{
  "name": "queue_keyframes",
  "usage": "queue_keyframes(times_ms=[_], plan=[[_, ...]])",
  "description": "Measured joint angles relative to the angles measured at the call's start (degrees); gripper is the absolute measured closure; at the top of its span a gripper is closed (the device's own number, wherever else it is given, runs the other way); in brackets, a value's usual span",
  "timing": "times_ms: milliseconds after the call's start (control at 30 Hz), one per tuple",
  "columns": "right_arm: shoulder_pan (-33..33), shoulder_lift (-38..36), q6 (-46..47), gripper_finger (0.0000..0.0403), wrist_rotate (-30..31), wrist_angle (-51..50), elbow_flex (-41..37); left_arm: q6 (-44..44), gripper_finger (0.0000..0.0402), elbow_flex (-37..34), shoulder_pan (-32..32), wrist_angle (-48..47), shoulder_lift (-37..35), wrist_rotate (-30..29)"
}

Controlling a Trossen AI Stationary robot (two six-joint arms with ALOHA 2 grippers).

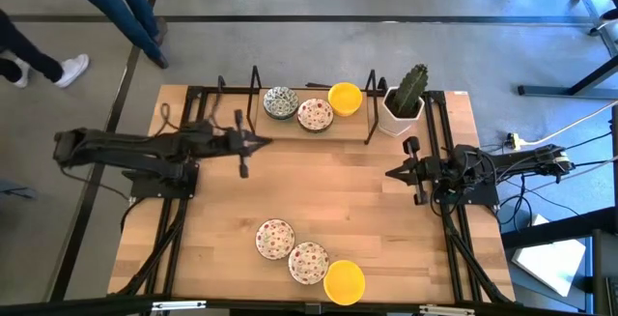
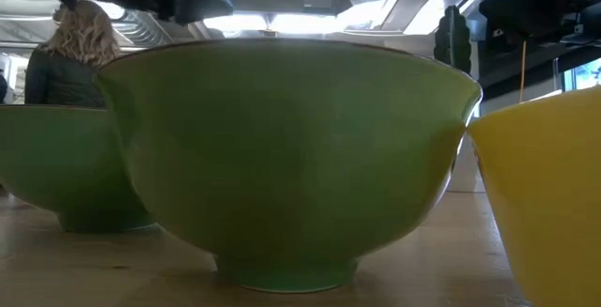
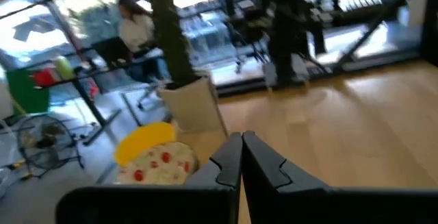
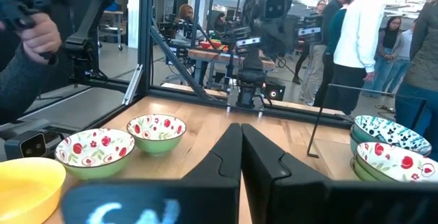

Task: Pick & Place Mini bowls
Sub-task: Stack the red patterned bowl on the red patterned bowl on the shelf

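Note:
Three mini bowls stand in a row at the table's far edge: a green-blue patterned one (image 1: pixel 280 101), a red-speckled one (image 1: pixel 315 114) and a yellow one (image 1: pixel 345 97). Three more stand by the near edge: two red-speckled (image 1: pixel 275 239) (image 1: pixel 308 262) and a yellow one (image 1: pixel 344 282). My left gripper (image 1: pixel 263 142) is shut and empty, level above the table's left middle, pointing right. My right gripper (image 1: pixel 390 173) is shut and empty at the right middle, pointing left. In the low view the near bowls (image 2: pixel 282 157) fill the picture.
A white square pot with a green cactus (image 1: pixel 406 103) stands at the far right, next to the yellow bowl. Black frame posts (image 1: pixel 255 89) (image 1: pixel 371 103) rise beside the far row. The bare wooden middle of the table (image 1: pixel 328 181) lies between the grippers. People stand beyond the table.

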Motion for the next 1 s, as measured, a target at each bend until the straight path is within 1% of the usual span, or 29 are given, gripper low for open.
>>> queue_keyframes(times_ms=[67,167,267,400,533,667,767,867,1000], plan=[[0.0,0.0,0.0,0.0395,0.0,0.0,0.0,0.4,0.0395,3.0,-2.2,-1.7,4.0,-0.9],[0.0,0.0,0.0,0.0395,0.0,0.0,0.0,-1.6,0.0389,9.1,-5.8,-5.9,9.8,-5.6],[0.0,0.0,0.1,0.0395,0.0,-0.1,0.0,-4.6,0.0378,16.8,-9.1,-17.5,15.7,-10.6],[0.0,0.0,1.1,0.0395,0.0,-0.1,0.0,-9.8,0.0353,26.6,-12.6,-34.2,23.4,-11.6],[0.0,0.0,1.3,0.0395,0.0,-0.4,0.0,-13.4,0.0318,33.6,-16.4,-46.2,30.2,-9.8],[0.0,0.0,1.3,0.0395,0.0,-1.5,0.0,-14.5,0.0274,37.2,-19.1,-52.9,35.3,-6.5],[0.0,0.0,1.3,0.0395,0.0,-1.7,0.0,-14.4,0.0239,37.7,-20.5,-54.9,38.4,-4.9],[0.0,0.0,1.3,0.0395,0.0,-1.7,0.0,-12.3,0.0207,37.7,-21.2,-56.1,41.0,-2.1],[0.0,0.0,1.3,0.0395,0.0,-1.7,0.0,-11.1,0.0179,37.5,-21.9,-55.8,44.3,1.5]])
